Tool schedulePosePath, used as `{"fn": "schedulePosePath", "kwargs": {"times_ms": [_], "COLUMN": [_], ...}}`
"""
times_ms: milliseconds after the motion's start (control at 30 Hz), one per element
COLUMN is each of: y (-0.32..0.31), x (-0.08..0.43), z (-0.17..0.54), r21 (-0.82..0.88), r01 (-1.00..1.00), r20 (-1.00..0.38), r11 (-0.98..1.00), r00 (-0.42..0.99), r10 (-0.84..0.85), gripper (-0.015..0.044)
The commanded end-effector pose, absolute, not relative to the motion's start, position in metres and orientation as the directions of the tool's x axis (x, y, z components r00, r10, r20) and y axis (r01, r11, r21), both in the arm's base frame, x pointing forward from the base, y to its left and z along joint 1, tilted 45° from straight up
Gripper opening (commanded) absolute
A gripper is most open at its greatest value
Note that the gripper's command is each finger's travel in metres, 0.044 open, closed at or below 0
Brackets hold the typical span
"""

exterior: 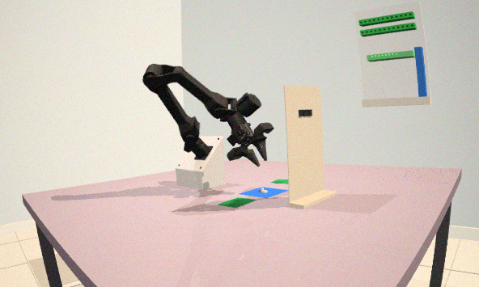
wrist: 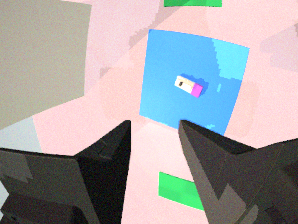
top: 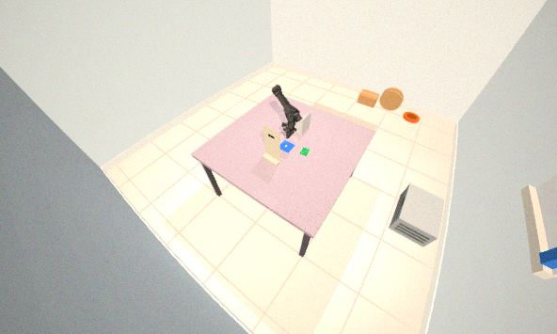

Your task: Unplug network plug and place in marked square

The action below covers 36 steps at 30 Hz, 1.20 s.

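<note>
The plug, white with a magenta end, lies on the blue marked square, inside its edges. My gripper is partly open, with nothing between its fingers. It hangs in the air above the table, clear of the plug and square. The upright panel stands beside the square. Its dark socket opening is high up, with no plug seen in it.
Green patches lie on either side of the blue square. The arm's pale base stands behind. A large grey-beige surface fills the wrist view's upper left. The panel's foot rests on the table.
</note>
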State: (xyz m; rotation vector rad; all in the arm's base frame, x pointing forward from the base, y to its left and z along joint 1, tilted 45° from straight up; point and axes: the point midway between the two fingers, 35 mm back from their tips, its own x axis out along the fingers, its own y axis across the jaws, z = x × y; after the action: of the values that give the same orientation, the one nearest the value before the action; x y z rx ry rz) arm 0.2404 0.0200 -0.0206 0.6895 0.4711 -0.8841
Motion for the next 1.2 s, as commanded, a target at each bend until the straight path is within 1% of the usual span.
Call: {"fn": "schedulePosePath", "kwargs": {"times_ms": [0, 733, 1167], "y": [0.023, 0.033, 0.062], "x": [0.241, 0.236, 0.241], "z": [-0.016, -0.001, 0.022], "r21": [0.355, 0.350, 0.351], "r01": [0.823, 0.822, 0.823], "r20": [-0.627, -0.626, -0.631], "r11": [0.442, 0.450, 0.446], "r00": [0.561, 0.562, 0.560], "r10": [-0.540, -0.541, -0.537], "gripper": [0.0156, 0.0156, 0.0156]}}
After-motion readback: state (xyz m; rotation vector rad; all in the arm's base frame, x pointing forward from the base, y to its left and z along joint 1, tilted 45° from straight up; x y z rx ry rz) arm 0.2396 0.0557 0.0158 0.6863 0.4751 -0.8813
